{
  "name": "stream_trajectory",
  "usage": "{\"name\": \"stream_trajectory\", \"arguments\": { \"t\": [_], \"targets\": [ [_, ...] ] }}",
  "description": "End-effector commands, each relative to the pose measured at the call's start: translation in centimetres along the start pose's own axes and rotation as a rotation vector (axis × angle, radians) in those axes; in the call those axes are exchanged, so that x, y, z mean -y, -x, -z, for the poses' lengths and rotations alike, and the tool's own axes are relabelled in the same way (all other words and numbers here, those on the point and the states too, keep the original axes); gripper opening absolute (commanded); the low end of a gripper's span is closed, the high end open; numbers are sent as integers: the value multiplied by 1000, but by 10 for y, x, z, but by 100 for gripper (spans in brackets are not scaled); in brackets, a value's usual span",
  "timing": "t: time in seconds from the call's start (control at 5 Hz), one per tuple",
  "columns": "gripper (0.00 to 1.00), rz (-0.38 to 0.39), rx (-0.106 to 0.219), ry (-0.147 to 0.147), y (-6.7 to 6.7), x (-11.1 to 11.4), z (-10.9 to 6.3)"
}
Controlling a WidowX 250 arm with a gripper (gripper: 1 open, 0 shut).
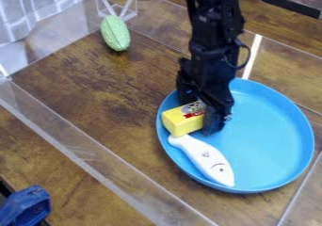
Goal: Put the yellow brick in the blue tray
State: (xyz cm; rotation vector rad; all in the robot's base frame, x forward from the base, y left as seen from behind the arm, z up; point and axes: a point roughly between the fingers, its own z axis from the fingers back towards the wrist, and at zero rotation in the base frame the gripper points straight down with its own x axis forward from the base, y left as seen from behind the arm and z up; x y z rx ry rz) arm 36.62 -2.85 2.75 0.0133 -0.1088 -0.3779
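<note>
The yellow brick (184,121) lies at the left edge of the blue tray (270,136), partly over the rim, with its white-and-red label facing up. My gripper (206,107), black, hangs straight down just behind and above the brick. Its jaws are open, and the brick rests on the tray rather than in a grip. One dark finger (223,117) reaches down to the tray floor right of the brick. The brick's far side is hidden behind the gripper.
A white fish (208,159) lies in the tray's front-left part, just in front of the brick. A green ribbed oval object (116,32) sits at the back left of the wooden table. Clear plastic walls (75,136) border the workspace. A blue object (23,208) shows at the bottom left corner.
</note>
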Motion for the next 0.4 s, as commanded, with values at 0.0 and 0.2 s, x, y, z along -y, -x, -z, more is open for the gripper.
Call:
{"name": "stream_trajectory", "arguments": {
  "t": [0.0,0.2],
  "targets": [
    [0,-29,31,-21,-9,-5,-1],
    [0,-35,18,-23,-1,-1,5]
  ]
}}
